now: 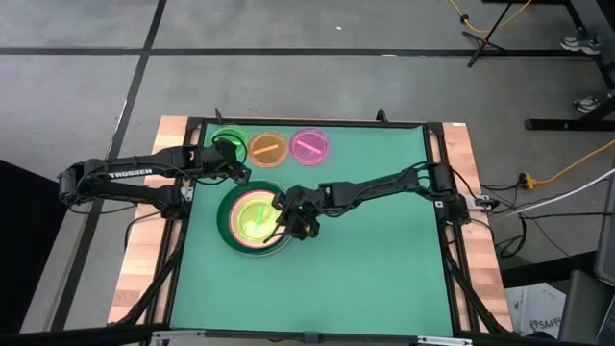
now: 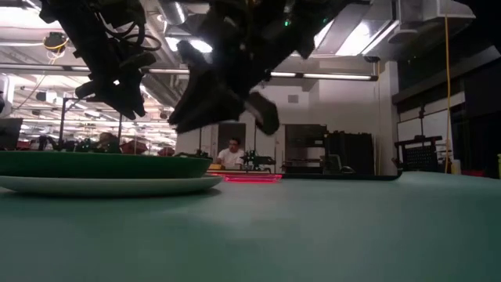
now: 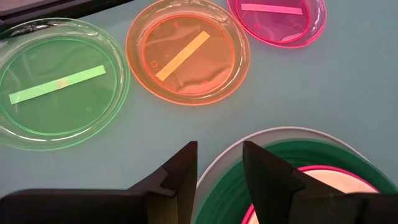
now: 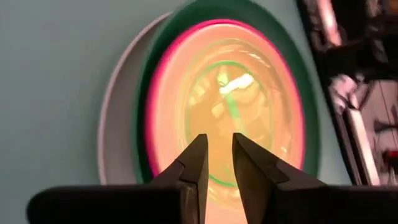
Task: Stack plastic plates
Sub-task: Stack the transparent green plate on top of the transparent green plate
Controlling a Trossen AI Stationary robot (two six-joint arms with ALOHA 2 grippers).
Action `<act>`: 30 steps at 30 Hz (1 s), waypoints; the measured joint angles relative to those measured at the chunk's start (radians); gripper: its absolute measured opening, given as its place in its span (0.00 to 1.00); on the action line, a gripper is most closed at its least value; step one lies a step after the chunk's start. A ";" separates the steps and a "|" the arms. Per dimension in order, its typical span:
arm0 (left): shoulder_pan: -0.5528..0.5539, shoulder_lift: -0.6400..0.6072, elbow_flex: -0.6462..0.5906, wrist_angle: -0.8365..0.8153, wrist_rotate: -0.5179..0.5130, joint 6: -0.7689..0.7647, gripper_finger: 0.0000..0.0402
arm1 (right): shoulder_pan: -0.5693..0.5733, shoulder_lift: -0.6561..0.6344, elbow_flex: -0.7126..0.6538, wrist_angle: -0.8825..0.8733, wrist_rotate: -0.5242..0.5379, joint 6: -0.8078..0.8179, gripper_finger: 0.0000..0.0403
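Small plates [image 3: 186, 53]: light, stiff, slick; grab a raised rim. Left gripper [image 3: 219, 168] jaws released, empty; right gripper [image 4: 217, 158] jaws narrowly parted, empty, over stack [image 1: 231, 226].

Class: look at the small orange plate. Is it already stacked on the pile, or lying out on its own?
Out on its own. The orange plate lies flat on the mat between the green plate and pink plate, apart from the stack.
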 joint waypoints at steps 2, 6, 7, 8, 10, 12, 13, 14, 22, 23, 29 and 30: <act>0.003 0.000 0.000 0.000 0.000 0.000 0.30 | 0.000 -0.033 0.000 -0.037 0.035 0.021 0.18; 0.032 0.000 0.000 0.001 -0.001 0.047 0.30 | 0.000 -0.097 0.000 -0.116 0.086 0.043 0.18; 0.044 0.000 0.000 0.001 -0.001 0.065 0.30 | 0.000 -0.111 0.000 -0.133 0.089 0.052 0.18; 0.057 0.001 0.000 0.001 -0.001 0.083 0.30 | 0.000 -0.126 0.000 -0.148 0.089 0.059 0.18; 0.085 0.001 0.000 0.002 -0.001 0.117 0.30 | 0.000 -0.161 0.000 -0.200 0.089 0.080 0.18; 0.115 0.001 0.000 0.002 -0.001 0.156 0.30 | 0.000 -0.197 0.000 -0.245 0.089 0.100 0.18; 0.130 0.001 0.000 0.003 0.001 0.177 0.30 | 0.000 -0.217 0.000 -0.272 0.089 0.116 0.18; 0.146 0.001 0.000 0.003 0.006 0.201 0.30 | 0.000 -0.237 0.000 -0.297 0.089 0.134 0.18; 0.280 0.052 0.000 0.006 0.088 0.382 0.30 | 0.021 -0.420 0.000 -0.456 0.123 0.239 0.18; 0.296 0.070 0.000 0.008 0.106 0.408 0.30 | 0.030 -0.441 0.000 -0.478 0.141 0.248 0.18; 0.378 0.180 0.000 0.021 0.138 0.520 0.30 | 0.121 -0.572 0.000 -0.638 0.285 0.310 0.18; 0.390 0.195 0.000 0.029 0.141 0.536 0.30 | 0.136 -0.590 0.000 -0.663 0.300 0.319 0.18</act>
